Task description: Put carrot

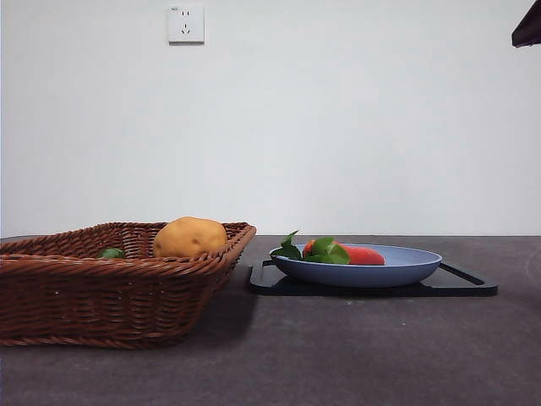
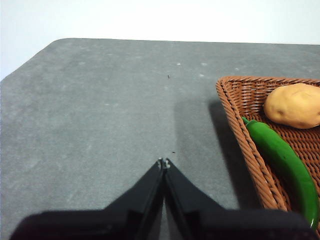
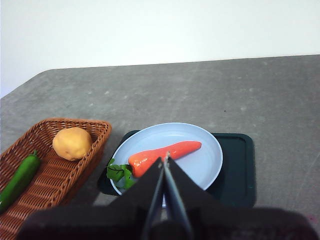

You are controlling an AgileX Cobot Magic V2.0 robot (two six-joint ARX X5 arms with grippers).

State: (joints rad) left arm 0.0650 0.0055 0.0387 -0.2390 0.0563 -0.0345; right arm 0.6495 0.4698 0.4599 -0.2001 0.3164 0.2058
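the red-orange tapered toy carrot (image 3: 162, 152) is lying in the pale blue round plate (image 3: 210, 160), just beyond the right gripper (image 3: 164, 160), long axis crossing its closed jaws; left gripper (image 2: 163, 163) is waiting closed.

Red-orange tapered carrot (image 3: 165, 152), green leaves; pale blue round plate (image 3: 210, 162); black rectangular tray (image 3: 240, 170); brown woven wicker basket (image 1: 101, 292); yellow-brown rounded potato (image 1: 189, 237); green long pepper (image 2: 282, 160); grey table (image 1: 355, 355).

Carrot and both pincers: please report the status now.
Left pincer shut, empty, beside basket. Right pincer shut, empty, short of carrot. Carrot lies on blue plate. Nothing blocks it.
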